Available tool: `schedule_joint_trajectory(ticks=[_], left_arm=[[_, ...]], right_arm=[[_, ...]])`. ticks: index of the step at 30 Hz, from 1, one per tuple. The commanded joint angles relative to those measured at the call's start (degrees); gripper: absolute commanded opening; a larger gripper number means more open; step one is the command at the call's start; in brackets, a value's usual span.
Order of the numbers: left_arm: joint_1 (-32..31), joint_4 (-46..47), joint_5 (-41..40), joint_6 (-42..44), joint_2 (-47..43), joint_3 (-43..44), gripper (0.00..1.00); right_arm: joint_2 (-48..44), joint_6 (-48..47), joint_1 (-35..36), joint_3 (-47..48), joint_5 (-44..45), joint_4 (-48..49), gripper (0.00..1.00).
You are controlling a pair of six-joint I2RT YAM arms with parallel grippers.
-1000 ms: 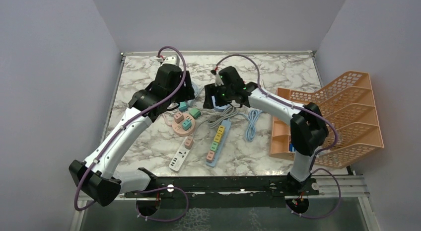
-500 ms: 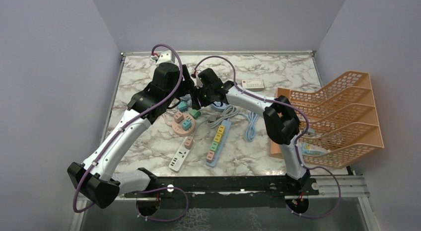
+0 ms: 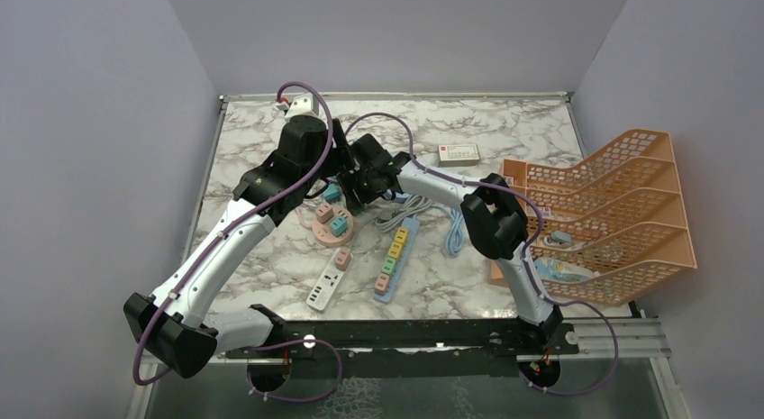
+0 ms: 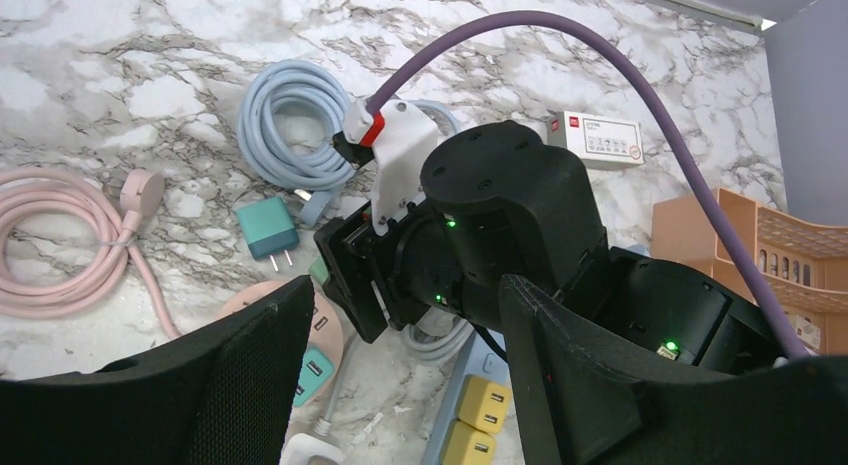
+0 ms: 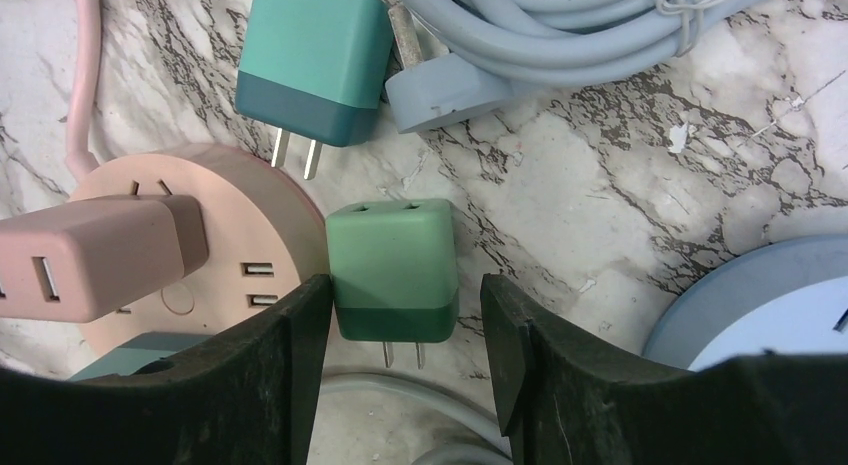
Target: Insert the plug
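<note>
The right gripper (image 5: 400,320), fingers apart, straddles the green plug (image 5: 392,265) lying flat just beside the pink hub (image 5: 230,190), seemingly lined up to pinch its sides, while the left gripper (image 4: 405,375), also spread and empty, hovers high up behind the hub, perhaps to steady it.

orange rack (image 3: 644,153), white box (image 3: 459,152), marble table (image 3: 522,122)

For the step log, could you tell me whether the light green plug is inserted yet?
Out: the light green plug lies flat on the marble beside the round pink hub, both prongs bare.
</note>
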Motion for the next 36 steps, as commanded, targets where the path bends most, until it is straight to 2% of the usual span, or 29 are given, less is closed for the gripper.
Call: schedule_joint_trajectory(ticks=[1,9,16,19,24,27,32,36], left_arm=[[0.36,1.48,1.48,0.91,-0.24,-0.20,0.70],[0.67,1.44,1.42,1.40,-0.27,-0.22,0.70],[1.03,1.43,0.96,1.14,-0.16,0.66,0.70],[1.26,1.44,1.04,0.12,-0.31,1.12,0.71],[1.49,1.47,1.35,-3.20,-0.84,1.32,0.72],[1.63,1.66,1.67,-5.48,-1.49,1.06,0.72],[1.80,4.38,6.11,-9.05,-2.44,-0.60,0.72],[1.76,12.31,13.14,-10.71,-4.14,-5.86,0.73]], right_arm=[[2.23,-2.08,1.23,1.84,2.92,-1.80,0.57],[3.31,-3.38,1.73,1.36,8.13,-1.68,0.56],[1.00,-5.22,2.06,-1.44,13.03,2.84,0.32],[-3.99,-4.45,2.06,-5.89,14.20,8.44,0.31],[-16.20,-2.22,1.97,-18.21,14.77,24.21,0.31],[-23.06,-1.01,1.74,-25.15,16.01,30.40,0.31],[-32.62,2.24,0.70,-33.98,16.43,36.03,0.31],[-38.94,8.74,-1.15,-35.33,15.85,33.22,0.31]])
